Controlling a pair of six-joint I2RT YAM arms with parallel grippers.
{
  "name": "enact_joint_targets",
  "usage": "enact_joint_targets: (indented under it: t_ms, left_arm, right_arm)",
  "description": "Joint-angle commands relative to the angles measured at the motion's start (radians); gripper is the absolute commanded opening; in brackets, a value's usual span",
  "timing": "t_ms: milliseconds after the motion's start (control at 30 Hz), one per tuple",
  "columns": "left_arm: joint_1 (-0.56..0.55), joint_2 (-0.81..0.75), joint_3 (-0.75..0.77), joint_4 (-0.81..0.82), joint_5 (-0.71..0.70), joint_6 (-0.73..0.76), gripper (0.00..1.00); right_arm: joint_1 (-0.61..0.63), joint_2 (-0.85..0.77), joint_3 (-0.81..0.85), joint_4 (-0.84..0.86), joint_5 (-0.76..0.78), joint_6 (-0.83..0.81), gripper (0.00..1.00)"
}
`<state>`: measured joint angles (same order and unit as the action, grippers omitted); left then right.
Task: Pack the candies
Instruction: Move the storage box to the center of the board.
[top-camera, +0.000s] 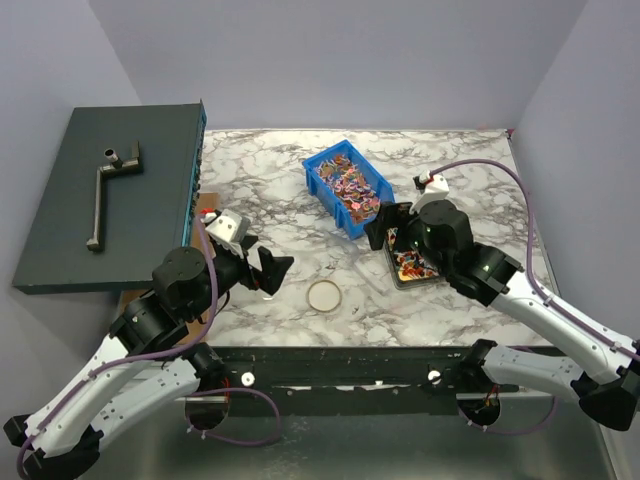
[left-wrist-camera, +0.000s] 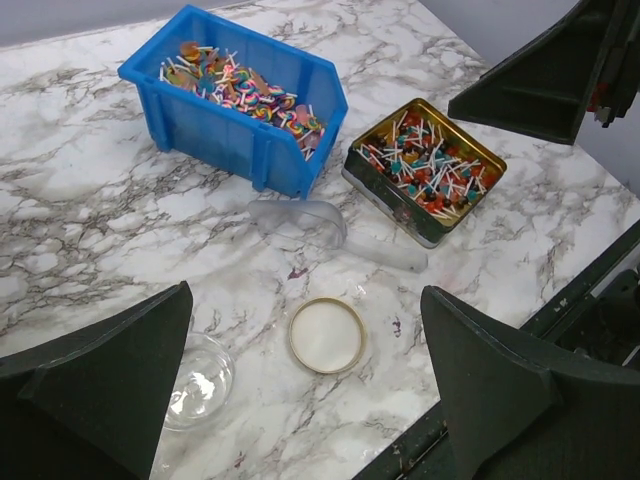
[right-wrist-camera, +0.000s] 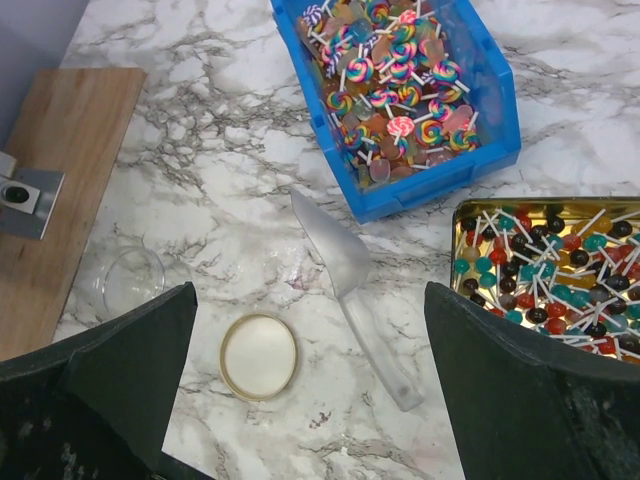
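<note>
The candies (right-wrist-camera: 400, 75) are piled in the blue bin (right-wrist-camera: 430, 190), with more in the gold tin (right-wrist-camera: 540, 202) just beside it (a clear scoop (right-wrist-camera: 345, 265) lies near both). The left gripper (left-wrist-camera: 305, 293) and right gripper (right-wrist-camera: 309, 290) are spread apart, holding nothing.

gold lid (right-wrist-camera: 259, 356), clear scoop (right-wrist-camera: 346, 268) and glass jar (right-wrist-camera: 132, 282) lie on marble table (right-wrist-camera: 200, 150).

Bright, even light falls from above; shadows are soft and short. The white marbled tabletop (top-camera: 280, 190) shows a mild sheen, no harsh glare. The black fingers (left-wrist-camera: 100, 390) of the left claw (left-wrist-camera: 307, 290) loom dark and featureless at the near corners; ahead of them the clear plastic scoop (left-wrist-camera: 300, 225) is sharp.
</note>
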<state>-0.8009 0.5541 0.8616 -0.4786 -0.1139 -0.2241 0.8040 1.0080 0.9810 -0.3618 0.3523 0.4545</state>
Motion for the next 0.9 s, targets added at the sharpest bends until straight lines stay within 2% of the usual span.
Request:
enact_joint_targets:
  t_ms: [0, 400, 633, 867]
  left_arm:
    - [-0.003, -0.002, -0.007, -0.018, -0.029, 0.015, 0.99]
    - [-0.002, -0.009, -0.013, -0.047, -0.119, 0.031, 0.99]
    - [-0.002, -0.005, -0.013, -0.047, -0.117, 0.025, 0.99]
    - [-0.003, 0.005, -0.016, -0.047, -0.122, 0.022, 0.99]
  right_arm:
    - [0.003, -0.001, 0.013, -0.026, 0.004, -0.02, 1.0]
    - [0.003, 0.107, 0.091, -0.035, -0.015, -0.115, 1.0]
    - [0.003, 0.263, 0.192, -0.061, 0.03, -0.126, 0.98]
    - [0.002, 0.44, 0.328, -0.064, 0.031, -0.143, 0.87]
